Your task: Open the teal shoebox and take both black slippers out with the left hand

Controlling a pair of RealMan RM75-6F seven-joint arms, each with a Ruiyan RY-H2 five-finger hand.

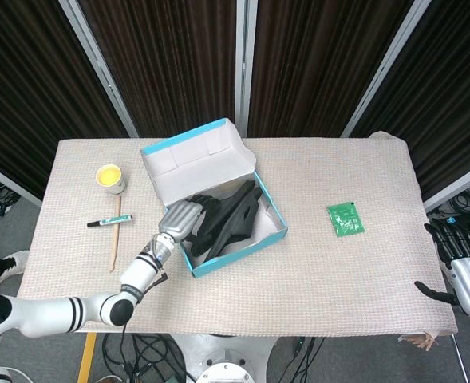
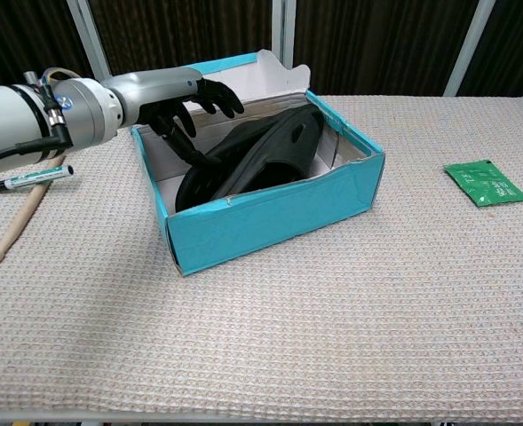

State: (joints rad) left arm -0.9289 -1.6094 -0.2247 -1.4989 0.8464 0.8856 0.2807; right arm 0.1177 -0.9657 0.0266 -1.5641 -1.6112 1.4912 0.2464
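left hand [image 2: 183, 99]: fingers spread, reaching over the box's left wall onto the slippers; no firm grip visible yet.
right hand [image 1: 466, 267]: fingers apart, holding nothing, off the table's near right corner.
box [image 2: 274, 213]: lid open, centre-left of the table.
slippers [image 2: 261, 155]: both inside, stacked and tilted against the far wall.
do it well: curl fingers around the upper slipper's heel edge and lift straight up, clear of the wall, so the box doesn't drag.
nearby: marker [image 1: 111, 219] and stick [image 1: 115, 239] near the left edge.

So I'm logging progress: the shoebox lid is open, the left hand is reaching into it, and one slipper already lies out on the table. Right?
Not quite. The shoebox is open and the left hand reaches in, but no slipper is out: the chest view shows the black slippers inside the box.
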